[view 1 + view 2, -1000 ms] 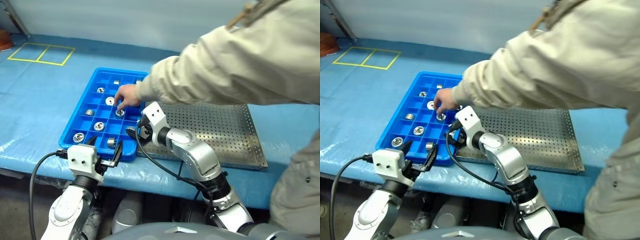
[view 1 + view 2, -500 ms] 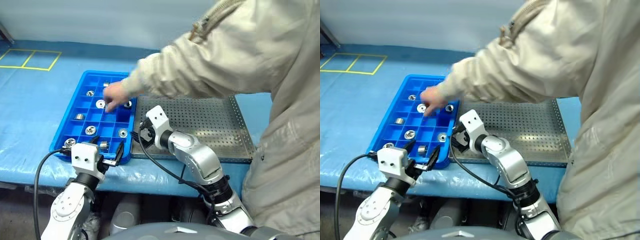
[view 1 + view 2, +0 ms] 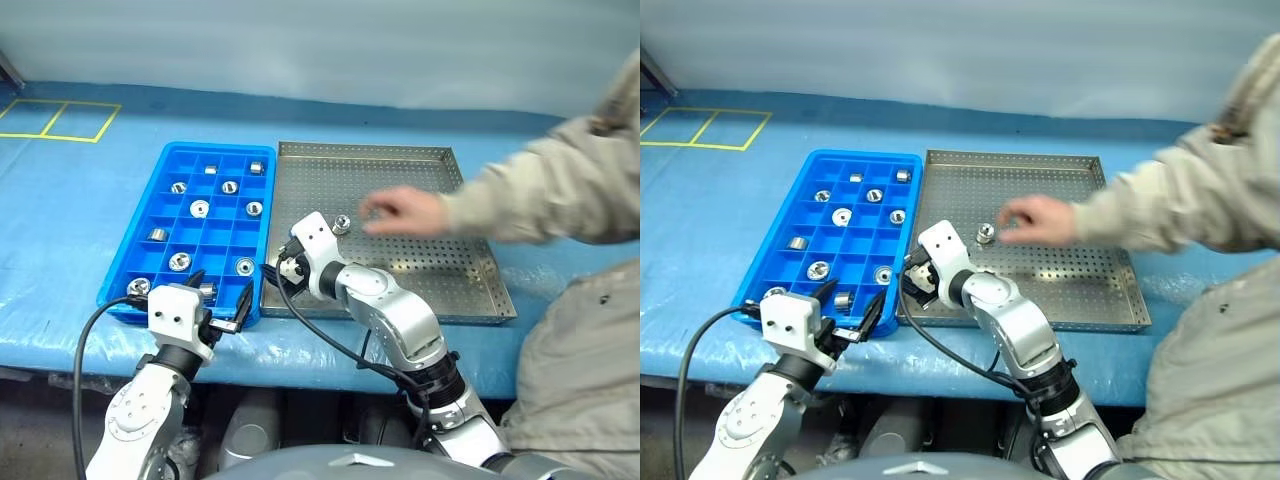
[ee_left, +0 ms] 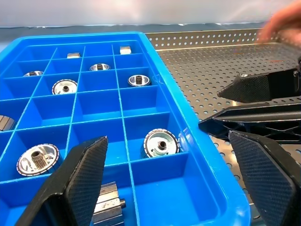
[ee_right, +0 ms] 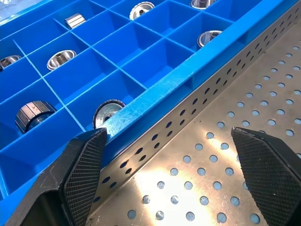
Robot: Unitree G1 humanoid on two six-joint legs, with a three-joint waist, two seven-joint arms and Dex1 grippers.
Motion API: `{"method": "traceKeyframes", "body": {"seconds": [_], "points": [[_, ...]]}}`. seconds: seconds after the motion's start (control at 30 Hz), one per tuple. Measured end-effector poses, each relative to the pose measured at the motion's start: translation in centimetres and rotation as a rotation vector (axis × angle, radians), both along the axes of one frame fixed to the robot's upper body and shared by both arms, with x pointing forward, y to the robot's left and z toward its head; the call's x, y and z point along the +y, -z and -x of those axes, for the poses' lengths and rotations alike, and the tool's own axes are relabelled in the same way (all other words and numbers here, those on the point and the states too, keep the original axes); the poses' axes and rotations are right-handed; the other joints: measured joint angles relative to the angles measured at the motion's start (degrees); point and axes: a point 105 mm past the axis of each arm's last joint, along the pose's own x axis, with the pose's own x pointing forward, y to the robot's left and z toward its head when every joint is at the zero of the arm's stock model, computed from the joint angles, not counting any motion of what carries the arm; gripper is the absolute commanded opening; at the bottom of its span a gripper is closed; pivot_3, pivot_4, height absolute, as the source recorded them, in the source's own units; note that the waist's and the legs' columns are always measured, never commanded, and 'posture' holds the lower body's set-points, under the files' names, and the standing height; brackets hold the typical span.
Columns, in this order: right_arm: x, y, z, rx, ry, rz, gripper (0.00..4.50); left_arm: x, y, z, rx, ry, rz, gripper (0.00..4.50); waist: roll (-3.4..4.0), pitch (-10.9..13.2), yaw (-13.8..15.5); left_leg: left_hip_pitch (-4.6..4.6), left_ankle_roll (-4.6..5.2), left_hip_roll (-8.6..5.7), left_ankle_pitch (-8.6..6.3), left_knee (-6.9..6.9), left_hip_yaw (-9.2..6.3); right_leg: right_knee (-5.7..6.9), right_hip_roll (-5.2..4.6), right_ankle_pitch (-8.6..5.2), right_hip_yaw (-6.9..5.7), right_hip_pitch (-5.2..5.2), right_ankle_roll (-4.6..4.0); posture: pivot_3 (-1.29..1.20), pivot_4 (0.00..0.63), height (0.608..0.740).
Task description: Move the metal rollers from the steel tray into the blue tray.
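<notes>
The blue tray (image 3: 166, 172) lies on the left with several metal rollers (image 3: 200, 208) in its compartments. To its right lies the steel tray (image 3: 470, 290), where one roller (image 3: 341, 224) stands near the middle. A person's hand (image 3: 400, 212) hovers just right of that roller. My left gripper (image 3: 220, 298) is open at the blue tray's near edge, above its front compartments (image 4: 161, 143), holding nothing. My right gripper (image 3: 285, 266) is open and empty, low over the steel tray's near left corner (image 5: 197, 188), beside the blue tray's wall.
Both trays rest on a table covered in blue sheet (image 3: 70, 240). The person's sleeve (image 3: 540, 200) reaches in from the right over the steel tray. Yellow tape squares (image 3: 55, 118) mark the far left of the table.
The person's hand has left the blue tray and swung right over the steel tray, where a roller now shows. The view shifted; both my arms moved a little to the right.
</notes>
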Motion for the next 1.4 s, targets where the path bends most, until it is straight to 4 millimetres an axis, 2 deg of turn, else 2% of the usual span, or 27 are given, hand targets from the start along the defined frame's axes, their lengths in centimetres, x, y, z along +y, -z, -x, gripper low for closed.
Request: {"method": "traceKeyframes", "body": {"seconds": [0.1, 0.2, 0.33, 0.43, 0.63, 0.8, 0.9, 1.1, 1.13, 1.3, 1.4], "points": [[-0.1, 0.0, -0.1, -0.004, 0.002, 0.003, 4.48, -0.2, 0.0, 0.0, 0.000, 0.008, 0.003, 4.50, 0.00, 0.00, -0.03, 0.00, 0.00, 0.00, 0.00, 0.00, 0.00, 0.00, 0.00, 0.00, 0.00, 0.00, 0.00, 0.32, 0.150, 0.740], [-0.8, -0.3, -1.0, -0.044, 0.030, 0.030, 4.48, -0.5, -0.1, -0.1, -0.006, 0.024, 0.000, 4.50, 0.00, 0.00, -0.04, 0.01, -0.01, -0.02, 0.01, 0.02, 0.01, 0.01, 0.00, 0.01, 0.01, 0.01, 0.01, 0.31, 0.150, 0.740], [-3.5, -1.4, -4.6, -0.124, 0.208, 0.033, 4.48, -1.1, -0.6, -0.6, -0.030, 0.048, 0.004, 4.50, 0.00, 0.00, -0.13, 0.03, -0.03, -0.06, 0.04, 0.05, 0.02, 0.04, 0.00, 0.03, 0.04, 0.03, 0.03, 0.29, 0.150, 0.740], [-5.7, -1.4, -7.1, -0.161, 0.352, 0.029, 4.48, -2.0, -0.8, -0.9, -0.040, 0.083, 0.018, 4.50, -0.01, -0.01, -0.41, 0.03, -0.03, -0.08, 0.04, 0.02, 0.08, 0.03, 0.00, 0.07, 0.13, 0.02, 0.09, 0.29, 0.150, 0.740], [-7.3, 0.3, -9.6, -0.130, 0.489, 0.011, 4.48, -3.8, -0.5, -1.3, -0.028, 0.148, 0.042, 4.50, 0.00, 0.00, -1.64, 0.05, -0.03, -0.07, 0.04, 0.00, 0.13, 0.05, 0.02, 0.26, 0.20, 0.01, 0.33, 0.28, 0.150, 0.740], [-6.8, 2.8, -9.6, -0.065, 0.483, 0.029, 4.48, -4.4, -0.5, -1.2, -0.028, 0.164, 0.055, 4.50, 0.00, 0.00, -2.21, 0.08, -0.02, -0.07, 0.04, -0.01, 0.16, 0.07, 0.02, 0.29, 0.24, 0.02, 0.29, 0.30, 0.150, 0.740], [-6.5, 3.9, -9.2, -0.031, 0.470, 0.030, 3.86, -4.6, -0.5, -1.2, -0.025, 0.165, 0.062, 4.50, 0.00, 0.00, -2.21, 0.09, -0.02, -0.06, 0.04, -0.01, 0.16, 0.07, 0.02, 0.29, 0.25, 0.02, 0.30, 0.30, 0.150, 0.740], [-6.6, 4.2, -9.1, -0.031, 0.466, 0.031, 1.83, -4.7, -0.3, -1.2, -0.014, 0.153, 0.066, 4.50, 0.00, 0.00, -2.17, 0.15, -0.02, -0.06, 0.04, 0.01, 0.20, 0.08, 0.02, 0.27, 0.29, 0.05, 0.36, 0.32, 0.150, 0.740], [-6.6, 4.2, -9.1, -0.032, 0.464, 0.031, 1.70, -4.7, -0.3, -1.2, -0.014, 0.149, 0.068, 4.50, 0.00, -0.01, -2.16, 0.15, -0.02, -0.06, 0.05, 0.00, 0.20, 0.09, 0.02, 0.27, 0.30, 0.06, 0.36, 0.33, 0.150, 0.740], [-6.9, 4.1, -8.7, -0.036, 0.402, 0.047, 1.71, -4.3, -0.2, -1.3, -0.008, 0.107, 0.072, 4.50, 0.00, 0.00, -1.82, 0.13, -0.01, -0.06, 0.05, 0.00, 0.20, 0.08, 0.01, 0.28, 0.30, 0.04, 0.37, 0.37, 0.150, 0.740], [-6.1, 3.0, -8.4, -0.062, 0.332, 0.050, 1.71, -3.4, 0.1, -1.2, 0.000, 0.055, 0.055, 4.50, 0.01, 0.00, -1.84, 0.12, -0.01, -0.05, 0.04, -0.01, 0.21, 0.09, 0.03, 0.28, 0.31, 0.01, 0.38, 0.40, 0.150, 0.740]]}}
